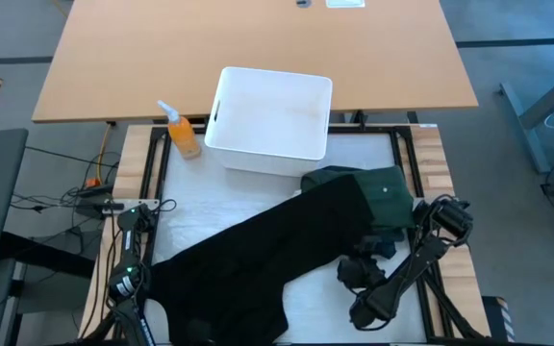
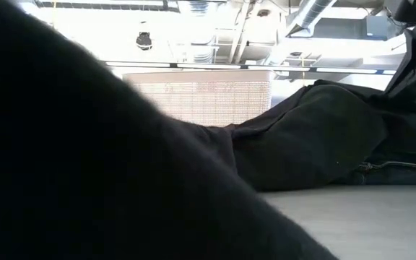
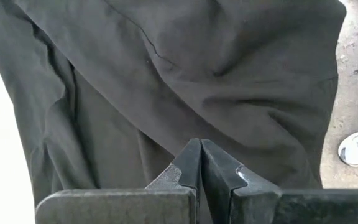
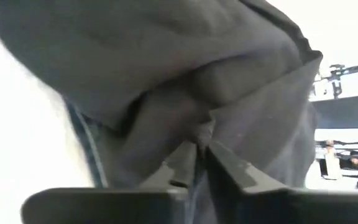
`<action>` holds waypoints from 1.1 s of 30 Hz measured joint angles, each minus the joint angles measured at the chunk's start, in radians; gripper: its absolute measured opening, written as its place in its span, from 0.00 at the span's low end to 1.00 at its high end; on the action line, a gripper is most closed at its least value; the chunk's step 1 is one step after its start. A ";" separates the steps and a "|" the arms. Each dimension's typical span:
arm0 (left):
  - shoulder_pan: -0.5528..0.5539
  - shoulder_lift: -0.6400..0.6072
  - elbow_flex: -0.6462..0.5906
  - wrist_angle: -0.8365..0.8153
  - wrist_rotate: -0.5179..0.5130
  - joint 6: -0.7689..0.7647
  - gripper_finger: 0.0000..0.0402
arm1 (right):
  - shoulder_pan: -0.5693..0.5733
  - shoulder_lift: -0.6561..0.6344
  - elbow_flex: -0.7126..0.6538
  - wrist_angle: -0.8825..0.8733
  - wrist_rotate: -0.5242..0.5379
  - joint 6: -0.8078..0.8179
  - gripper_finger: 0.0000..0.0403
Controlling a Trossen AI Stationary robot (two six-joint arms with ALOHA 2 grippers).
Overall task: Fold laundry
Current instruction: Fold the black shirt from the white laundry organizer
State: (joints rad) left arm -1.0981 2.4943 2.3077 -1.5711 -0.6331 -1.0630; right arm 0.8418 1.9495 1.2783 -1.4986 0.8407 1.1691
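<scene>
The white-topped table (image 1: pixel 325 288) carries a black garment (image 1: pixel 258 250), a dark green garment (image 1: pixel 378 192) and a white bin (image 1: pixel 269 120).

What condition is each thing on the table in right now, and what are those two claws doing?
black garment: spread diagonally, unfolded.
dark green garment: bunched, partly under the black one.
white bin: upright, looks empty.
orange spray bottle: standing beside the bin.
left gripper: shut.
right gripper: pinching dark cloth.

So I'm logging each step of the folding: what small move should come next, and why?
Probably lift the right gripper slightly: its fingers pinch a fold of the black garment, which still lies spread across the table, while the left gripper sits shut.
</scene>
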 joint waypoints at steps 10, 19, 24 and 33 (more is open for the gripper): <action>0.003 0.000 0.000 0.000 -0.001 0.000 0.00 | -0.017 -0.097 0.075 -0.072 -0.043 -0.108 0.06; -0.001 0.000 0.000 0.000 0.000 -0.046 0.00 | -0.271 -0.344 0.074 -0.073 -0.176 -0.390 0.04; -0.011 0.000 0.000 0.000 -0.004 -0.107 0.00 | -0.460 -0.442 0.074 -0.072 -0.281 -0.631 0.04; -0.045 -0.004 0.000 0.000 -0.014 -0.243 0.00 | -0.665 -0.498 0.074 -0.072 -0.285 -0.812 0.04</action>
State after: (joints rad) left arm -1.1433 2.4907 2.3077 -1.5711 -0.6476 -1.3057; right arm 0.1765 1.4513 1.3525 -1.5707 0.5559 0.3573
